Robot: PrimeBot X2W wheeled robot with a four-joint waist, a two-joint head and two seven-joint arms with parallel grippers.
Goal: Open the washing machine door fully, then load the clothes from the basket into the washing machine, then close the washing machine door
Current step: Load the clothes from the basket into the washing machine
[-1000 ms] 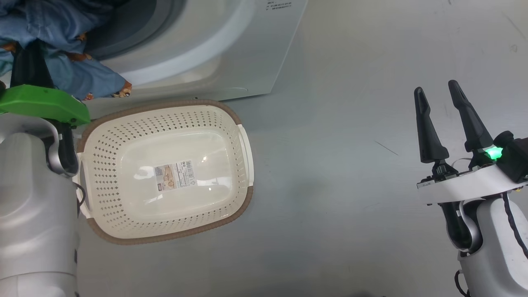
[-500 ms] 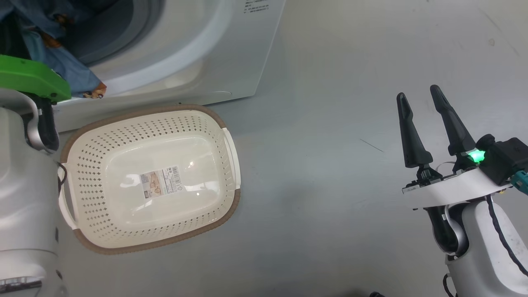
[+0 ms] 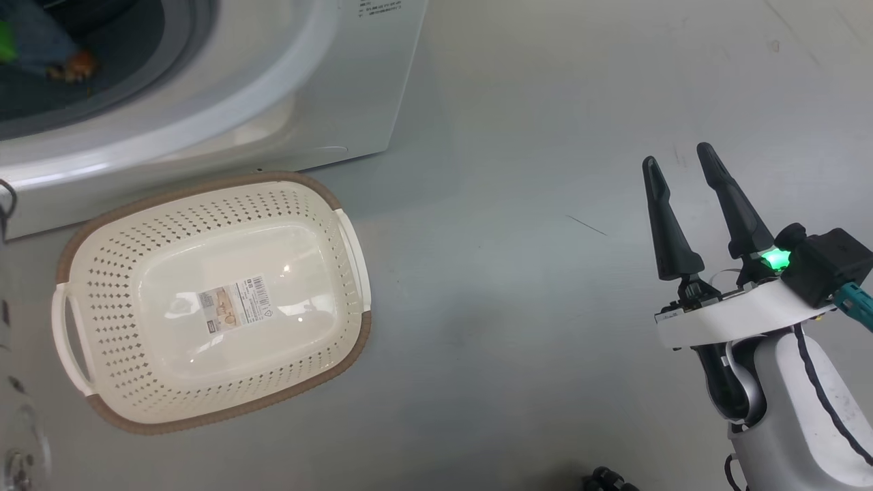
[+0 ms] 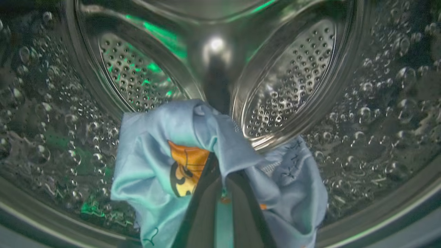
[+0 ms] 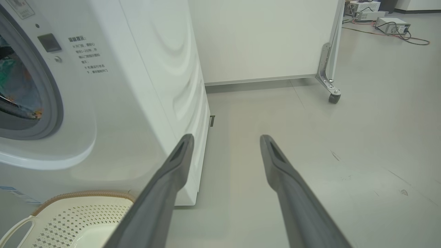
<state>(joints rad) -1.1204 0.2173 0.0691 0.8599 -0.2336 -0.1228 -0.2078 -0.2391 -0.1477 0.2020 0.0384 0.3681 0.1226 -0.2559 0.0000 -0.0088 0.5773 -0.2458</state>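
Clothes (image 4: 151, 151) in drum (image 4: 289, 75), sticker (image 3: 235, 304) in basket (image 3: 116, 286)

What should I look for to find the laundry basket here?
Find the big white washing machine; on the grey floor right at its foot sits the basket. Unlike the smooth machine, it is cream, full of small holes, brown-rimmed, with a barcode sticker on its bare bottom.

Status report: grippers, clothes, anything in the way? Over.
Left gripper shut on clothes, inside the drum. Right gripper open, over the floor. Basket empty. No obstruction seen.
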